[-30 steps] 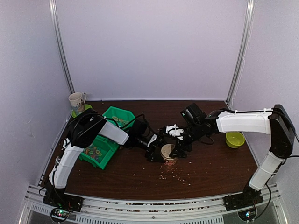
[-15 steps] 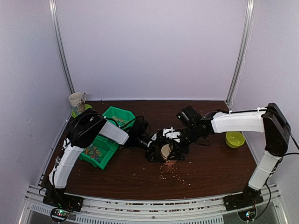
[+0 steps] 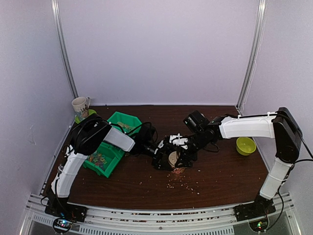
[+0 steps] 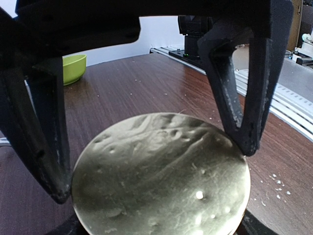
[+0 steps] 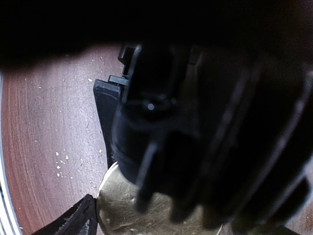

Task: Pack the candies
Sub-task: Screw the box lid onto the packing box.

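- Writing: white mug [image 3: 80,105] at the far-left corner has dark print, too small to read. Nothing else legible.
- Candies [image 3: 100,159]: a heap of tiny mixed-colour pieces (orange, red, green) in the near compartment of the green plastic bin [image 3: 113,147], left side of the dark brown wood surface [image 3: 220,171].
- Left hand [image 4: 155,169]: black fingers [image 4: 239,98] pressed against opposite edges of the round gold metal lid [image 4: 161,196], which is dented and scratched, mid-surface.
- Right hand [image 3: 185,149]: right over the same lid, just beside the left hand. Wrist view is dark and blurred, but the hand is wide open.
- Pale crumbs [image 3: 185,185] are scattered in front of the lid.
- Small yellow-green bowl [image 3: 245,146] sits well apart, right side.
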You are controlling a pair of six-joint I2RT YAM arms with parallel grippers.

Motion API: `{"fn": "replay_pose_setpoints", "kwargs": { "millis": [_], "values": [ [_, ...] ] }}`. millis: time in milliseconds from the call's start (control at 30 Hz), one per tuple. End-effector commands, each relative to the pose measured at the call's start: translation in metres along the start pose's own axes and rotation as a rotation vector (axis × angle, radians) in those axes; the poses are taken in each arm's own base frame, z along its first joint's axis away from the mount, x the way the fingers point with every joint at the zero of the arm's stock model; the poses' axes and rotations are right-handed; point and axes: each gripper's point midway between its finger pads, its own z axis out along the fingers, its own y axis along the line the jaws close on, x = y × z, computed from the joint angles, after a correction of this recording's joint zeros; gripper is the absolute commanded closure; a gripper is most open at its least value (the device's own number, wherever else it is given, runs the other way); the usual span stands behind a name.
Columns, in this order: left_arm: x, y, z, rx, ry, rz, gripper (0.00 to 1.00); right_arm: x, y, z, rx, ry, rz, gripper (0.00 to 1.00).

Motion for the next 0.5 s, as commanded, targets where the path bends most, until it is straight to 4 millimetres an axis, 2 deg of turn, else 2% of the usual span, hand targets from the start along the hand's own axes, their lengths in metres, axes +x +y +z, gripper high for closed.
{"fn": "replay_pose_setpoints", "kwargs": {
  "millis": [0,333,467],
  "values": [
    [0.099,-0.040,0.012,0.000,0.204,-0.243,0.33,0.001,0.002,0.004,-0.019,0.030,0.021,0.12],
    [0.105,-0.025,0.011,-0.083,0.231,-0.269,0.36,-0.002,-0.005,0.001,0.029,0.042,0.037,0.15],
    [0.113,-0.007,0.006,-0.205,0.271,-0.297,0.36,-0.003,-0.016,-0.002,0.093,0.047,0.101,0.15]
  ]
}}
